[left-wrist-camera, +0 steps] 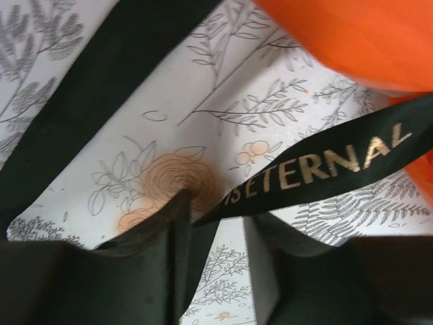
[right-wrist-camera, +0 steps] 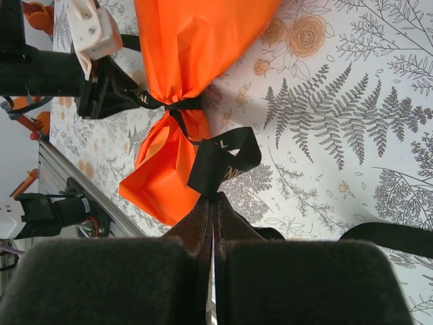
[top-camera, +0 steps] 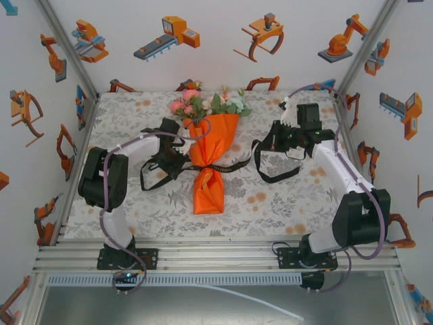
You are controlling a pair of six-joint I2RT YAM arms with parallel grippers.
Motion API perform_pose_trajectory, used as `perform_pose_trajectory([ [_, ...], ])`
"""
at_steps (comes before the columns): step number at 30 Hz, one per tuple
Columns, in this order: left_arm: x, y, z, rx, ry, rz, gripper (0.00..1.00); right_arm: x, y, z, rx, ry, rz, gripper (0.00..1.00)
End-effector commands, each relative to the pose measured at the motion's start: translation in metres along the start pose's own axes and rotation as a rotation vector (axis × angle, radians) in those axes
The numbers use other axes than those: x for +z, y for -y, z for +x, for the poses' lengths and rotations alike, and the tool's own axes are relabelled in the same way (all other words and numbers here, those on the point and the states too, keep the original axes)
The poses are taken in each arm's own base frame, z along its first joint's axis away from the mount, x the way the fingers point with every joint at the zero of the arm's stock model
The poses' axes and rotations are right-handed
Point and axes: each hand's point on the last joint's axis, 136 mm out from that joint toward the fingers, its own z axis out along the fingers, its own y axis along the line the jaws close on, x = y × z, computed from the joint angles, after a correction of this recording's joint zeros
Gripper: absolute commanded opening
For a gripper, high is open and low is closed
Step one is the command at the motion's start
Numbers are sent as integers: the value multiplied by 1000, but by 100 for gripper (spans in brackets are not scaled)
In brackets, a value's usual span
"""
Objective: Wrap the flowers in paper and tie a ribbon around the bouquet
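Floral tablecloth (top-camera: 270, 196) under robot-sticker walls (top-camera: 216, 61): right claw (right-wrist-camera: 213, 203) pinches ribbon (right-wrist-camera: 223, 159), left claw (left-wrist-camera: 215, 217) parted around it.

One bouquet (top-camera: 213, 135) is counted: one bunch of flowers (top-camera: 193, 98) at its twelve o'clock end, wrapped in one sheet of orange paper (top-camera: 208, 193). One black ribbon (top-camera: 233, 164) is seen around it. Two grippers are counted: the left gripper (top-camera: 177, 161) at nine o'clock, the right gripper (top-camera: 262, 145) at three o'clock.
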Motion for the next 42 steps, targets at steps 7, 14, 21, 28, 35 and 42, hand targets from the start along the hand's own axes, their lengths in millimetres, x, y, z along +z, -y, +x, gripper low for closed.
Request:
perform_pose_trajectory([
  [7,-71,6,-25,-125,211,105,0,-17,-3,-10,-58,59,65,0],
  [14,-183,70,-101,-79,668,316,0,-23,-30,-20,-47,95,-9,0],
  [21,-186,93,-116,-9,768,334,0,-2,-102,-48,12,168,-234,0],
  [28,-166,104,-98,7,704,346,0,72,-143,-76,111,159,-245,0],
  [35,-168,116,-92,55,732,367,0,159,-215,-77,-44,-66,-288,37],
  [42,-166,115,-91,76,744,352,0,104,-168,-92,-62,38,-183,56],
])
